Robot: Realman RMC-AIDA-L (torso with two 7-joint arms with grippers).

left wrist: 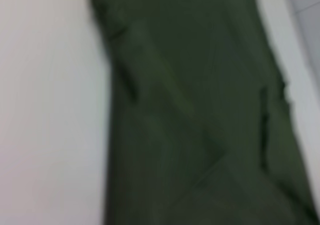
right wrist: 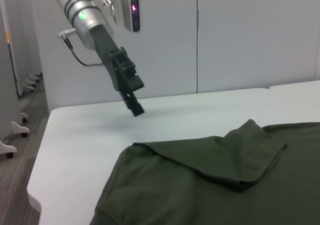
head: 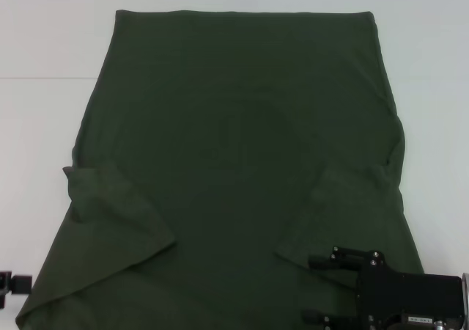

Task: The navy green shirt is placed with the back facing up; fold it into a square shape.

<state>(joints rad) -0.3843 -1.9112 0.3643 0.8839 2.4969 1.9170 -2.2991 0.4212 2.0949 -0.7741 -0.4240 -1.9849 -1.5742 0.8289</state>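
Shirt [head: 242, 161] flat on white table [head: 44, 125], sleeves folded inward, right gripper [head: 322, 290] over right sleeve

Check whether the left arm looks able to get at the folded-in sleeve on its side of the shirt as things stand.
Probably yes. The left gripper hangs above bare table just off the navy green shirt, and the folded-in sleeve lies flat on top, uncovered. The right gripper sits over the opposite side.

The left claw [right wrist: 136, 107] hangs above the white table [right wrist: 75, 130], beside the navy green shirt [right wrist: 210, 185].

Bright, even light – soft shadows – left wrist view heavily blurred.
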